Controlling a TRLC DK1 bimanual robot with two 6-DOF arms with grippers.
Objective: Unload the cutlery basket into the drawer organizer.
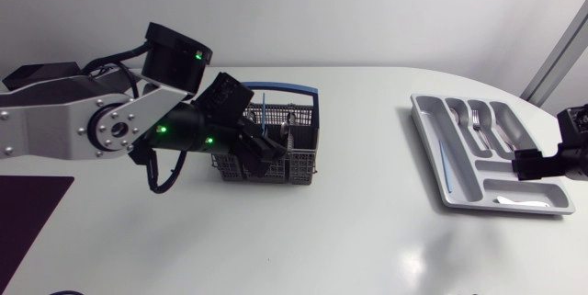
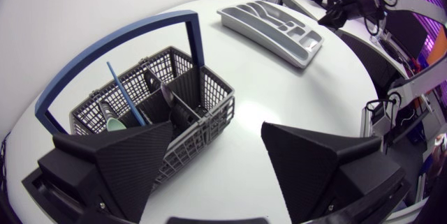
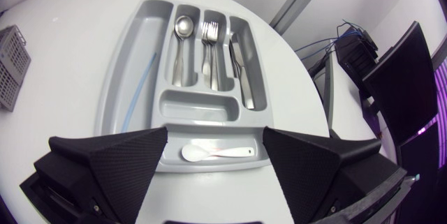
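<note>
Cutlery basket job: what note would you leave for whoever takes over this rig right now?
Left hand: open, empty, at the basket's near corner.
Right hand: open, empty, over the organizer's end.
Done: spoon, forks, knife, pale-blue straw and white spoon lie in the organizer.
Left: a blue stick and some dark pieces stand in the basket.

White table (image 1: 349, 231): cutlery basket (image 1: 303, 172) left-centre, drawer organizer (image 1: 425, 134) right, well apart.

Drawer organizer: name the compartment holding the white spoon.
The crosswise end compartment nearest the right gripper; the long ones hold metal cutlery or a blue stick.
</note>
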